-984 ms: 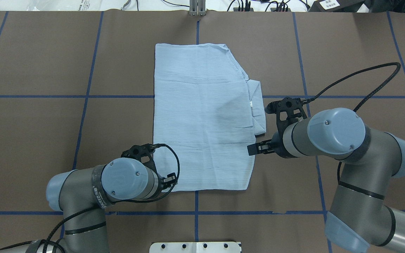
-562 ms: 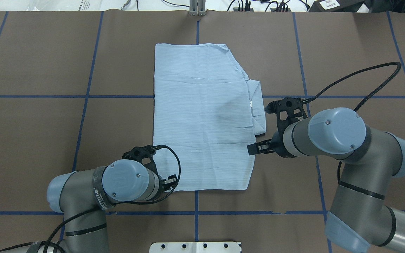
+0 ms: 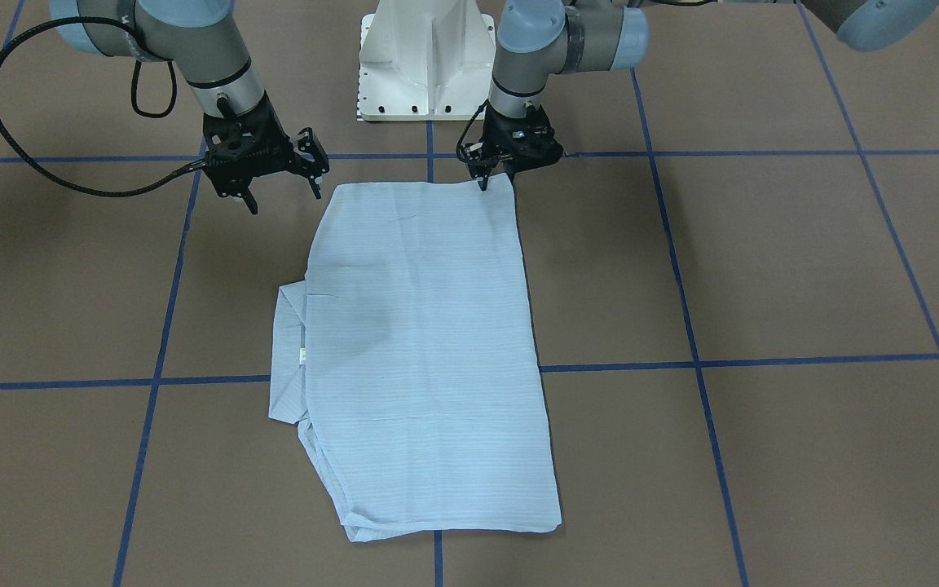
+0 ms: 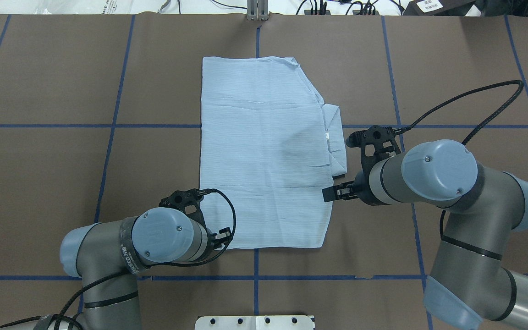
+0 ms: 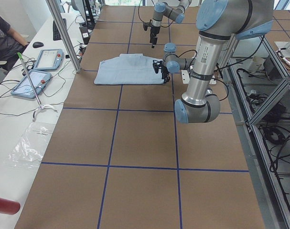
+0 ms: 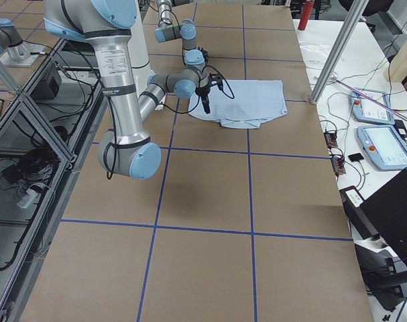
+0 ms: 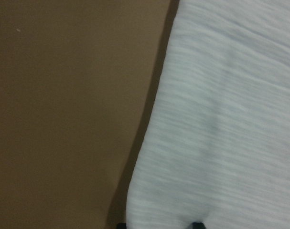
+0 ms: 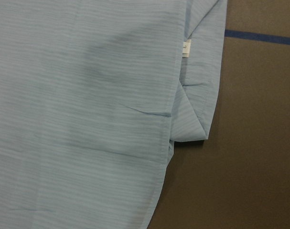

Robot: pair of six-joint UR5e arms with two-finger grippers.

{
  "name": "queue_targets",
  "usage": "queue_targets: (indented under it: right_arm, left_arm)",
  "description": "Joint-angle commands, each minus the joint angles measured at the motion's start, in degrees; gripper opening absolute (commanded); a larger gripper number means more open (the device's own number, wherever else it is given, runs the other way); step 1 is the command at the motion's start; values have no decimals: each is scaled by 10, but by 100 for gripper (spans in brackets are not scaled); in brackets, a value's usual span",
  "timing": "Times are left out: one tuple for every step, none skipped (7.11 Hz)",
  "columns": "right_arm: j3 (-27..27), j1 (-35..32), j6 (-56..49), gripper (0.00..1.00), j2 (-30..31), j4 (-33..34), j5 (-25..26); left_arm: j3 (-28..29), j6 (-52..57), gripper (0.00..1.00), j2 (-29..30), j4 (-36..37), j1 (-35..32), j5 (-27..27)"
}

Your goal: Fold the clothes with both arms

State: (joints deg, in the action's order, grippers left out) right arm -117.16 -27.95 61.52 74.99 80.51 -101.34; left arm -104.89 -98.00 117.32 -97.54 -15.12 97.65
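A pale-blue striped shirt [image 4: 264, 151], folded into a rectangle, lies flat in the middle of the table [image 4: 39, 160], somewhat nearer its far edge. A tiny white label [image 8: 184, 47] sits on the shirt's right side, its print too small to read. White lettering on the left arm's [image 4: 103, 256] black band is not legible. The left gripper [image 3: 486, 181] is at the shirt's near left corner; its fingers are partly open. The right gripper [image 3: 284, 196], fingers wide apart, hovers just beside the shirt's right edge. Its black cable [image 4: 519, 87] loops over the table's right side. A white pedestal [image 3: 425, 57] stands at the near edge.
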Motion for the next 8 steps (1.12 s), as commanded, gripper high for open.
queue_targets:
  right_arm:
    - [0, 0, 0, 100, 0, 0, 0]
    - [0, 0, 0, 100, 0, 0, 0]
    - [0, 0, 0, 100, 0, 1, 0]
    - [0, 0, 0, 100, 0, 1, 0]
    - [0, 0, 0, 100, 0, 1, 0]
    - [1, 0, 0, 100, 0, 1, 0]
    - [1, 0, 0, 100, -1, 1, 0]
    - [1, 0, 0, 100, -1, 1, 0]
  left_arm:
    - [0, 0, 55, -2, 1, -3, -1]
    - [0, 0, 55, -2, 1, -6, -2]
    - [0, 0, 54, -2, 1, -6, -1]
    - [0, 0, 52, -2, 1, -4, -1]
    - [1, 0, 45, -2, 0, -4, -1]
    - [0, 0, 30, -2, 1, -4, -1]
    - [-1, 0, 11, -1, 1, -4, -1]
    - [-2, -2, 0, -1, 0, -5, -3]
